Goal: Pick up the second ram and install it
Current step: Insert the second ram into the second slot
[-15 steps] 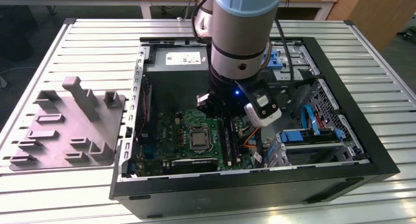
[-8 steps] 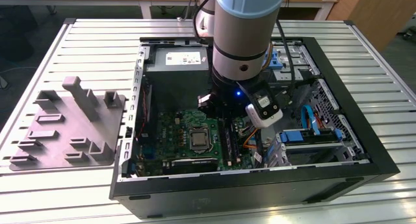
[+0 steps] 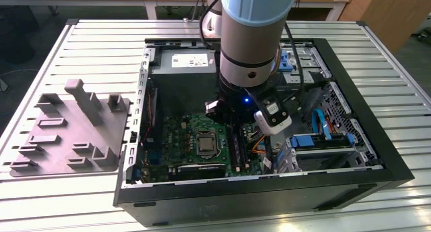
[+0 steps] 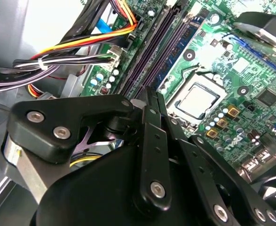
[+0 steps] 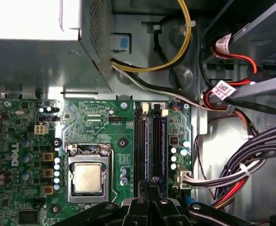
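Observation:
Inside the open computer case (image 3: 377, 141), my arm (image 3: 253, 40) reaches down to the motherboard. In both wrist views the black fingers of my gripper (image 4: 152, 96) (image 5: 150, 184) are closed together, with their tips just over one end of the black ram slots (image 5: 147, 141) (image 4: 149, 56) (image 3: 237, 146). A dark blue-green ram (image 4: 177, 52) (image 5: 164, 141) stands edge-up, seated in the slot on the processor side, right beside the fingertips. I cannot tell whether the tips touch it or whether it is the second ram. Nothing shows between the fingers.
The silver processor socket (image 5: 87, 178) (image 4: 196, 101) lies beside the slots. Cable bundles (image 5: 241, 169) (image 4: 72, 52) crowd the other side. The power supply (image 3: 181, 65) and a drive cage (image 3: 323, 141) border the board. A grey holder (image 3: 74, 131) rests on the table at the exterior view's left.

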Controlling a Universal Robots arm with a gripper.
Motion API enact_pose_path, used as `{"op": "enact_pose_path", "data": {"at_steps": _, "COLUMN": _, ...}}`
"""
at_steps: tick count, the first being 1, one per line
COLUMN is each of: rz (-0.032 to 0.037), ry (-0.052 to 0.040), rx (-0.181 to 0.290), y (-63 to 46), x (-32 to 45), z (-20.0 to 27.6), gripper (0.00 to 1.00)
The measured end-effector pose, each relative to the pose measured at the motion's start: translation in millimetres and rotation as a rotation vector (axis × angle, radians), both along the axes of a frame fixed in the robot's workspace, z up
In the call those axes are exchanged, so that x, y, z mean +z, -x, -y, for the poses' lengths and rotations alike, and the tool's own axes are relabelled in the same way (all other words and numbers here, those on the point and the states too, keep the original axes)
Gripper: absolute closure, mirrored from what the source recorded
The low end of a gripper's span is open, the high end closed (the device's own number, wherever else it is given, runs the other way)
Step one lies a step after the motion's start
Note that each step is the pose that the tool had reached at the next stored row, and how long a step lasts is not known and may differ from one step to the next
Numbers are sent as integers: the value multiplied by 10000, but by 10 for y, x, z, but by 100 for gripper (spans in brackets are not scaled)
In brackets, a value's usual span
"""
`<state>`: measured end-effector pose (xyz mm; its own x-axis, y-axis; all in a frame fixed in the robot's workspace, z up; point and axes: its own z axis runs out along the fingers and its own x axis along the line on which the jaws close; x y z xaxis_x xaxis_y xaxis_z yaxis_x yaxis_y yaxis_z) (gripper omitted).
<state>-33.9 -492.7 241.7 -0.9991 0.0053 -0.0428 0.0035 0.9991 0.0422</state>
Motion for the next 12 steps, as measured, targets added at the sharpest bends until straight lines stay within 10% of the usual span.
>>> {"op": "enact_pose_path", "data": {"at_steps": 12, "rz": 18, "ry": -58, "rx": 28, "y": 4, "x": -63, "z": 0, "gripper": 89}}
